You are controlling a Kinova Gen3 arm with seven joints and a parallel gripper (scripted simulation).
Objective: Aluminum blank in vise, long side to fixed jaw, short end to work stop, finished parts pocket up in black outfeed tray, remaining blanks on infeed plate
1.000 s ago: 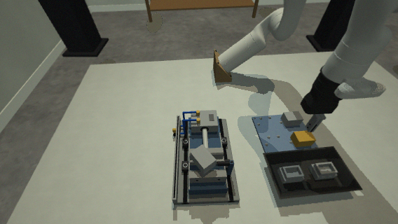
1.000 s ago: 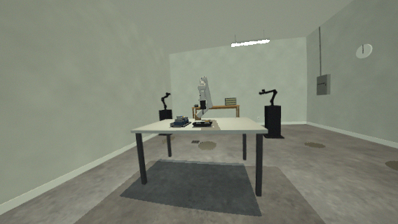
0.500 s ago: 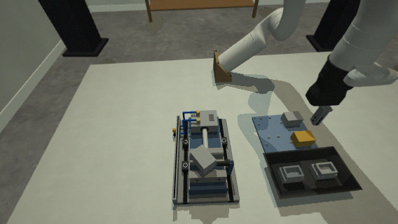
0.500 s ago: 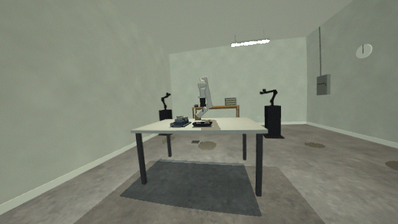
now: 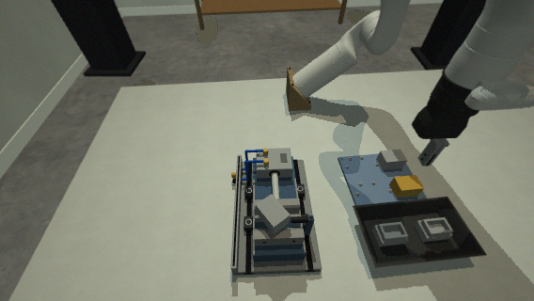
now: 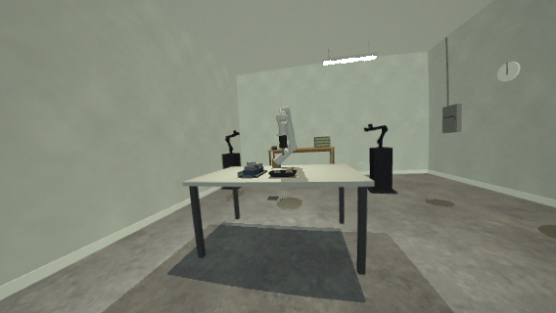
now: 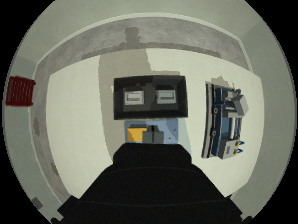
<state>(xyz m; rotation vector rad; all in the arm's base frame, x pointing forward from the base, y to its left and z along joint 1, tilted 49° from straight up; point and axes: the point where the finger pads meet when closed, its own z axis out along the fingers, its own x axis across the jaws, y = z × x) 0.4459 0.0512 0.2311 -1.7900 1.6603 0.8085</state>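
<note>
Two finished parts [image 5: 391,232] in outfeed tray [image 5: 463,222].

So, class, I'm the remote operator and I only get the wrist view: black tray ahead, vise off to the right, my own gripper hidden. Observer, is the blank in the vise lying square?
Observer: No. In the top view the gray blank sits skewed between the jaws of the vise, one corner raised, not flat on the bars.
Operator: Is my gripper holding anything?
Observer: No. The gripper is shut on nothing, hanging off the infeed plate's far right edge.
Operator: Are the tray parts pocket up?
Observer: Yes. Both finished parts in the black outfeed tray show their pockets upward.
</note>
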